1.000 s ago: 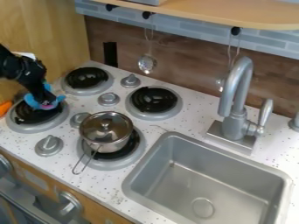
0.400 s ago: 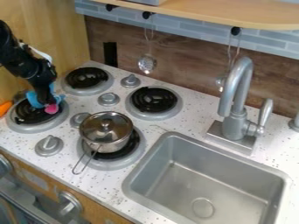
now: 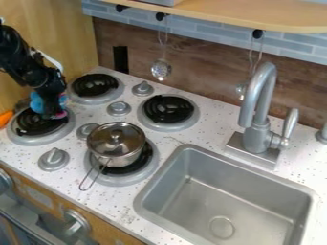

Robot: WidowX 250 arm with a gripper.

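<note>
one blue-and-pink object (image 3: 37, 102) touches the gripper (image 3: 51, 113) above the near-left burner (image 3: 28, 128); jaws open or closed, cannot tell.

The robot arm (image 3: 22, 60) is big and black. It comes in from the left side, up high, and slants down to the right. It looks chunky, with fat, bumpy parts. A thin white strip (image 3: 51, 61) sticks up along its top side and bends over like a little bow. Lower down is the wrist (image 3: 49, 82), black too. There the arm bends, so the last part points almost straight down. The black tool (image 3: 53, 113) hangs at the very end, low and over on the left.
</note>
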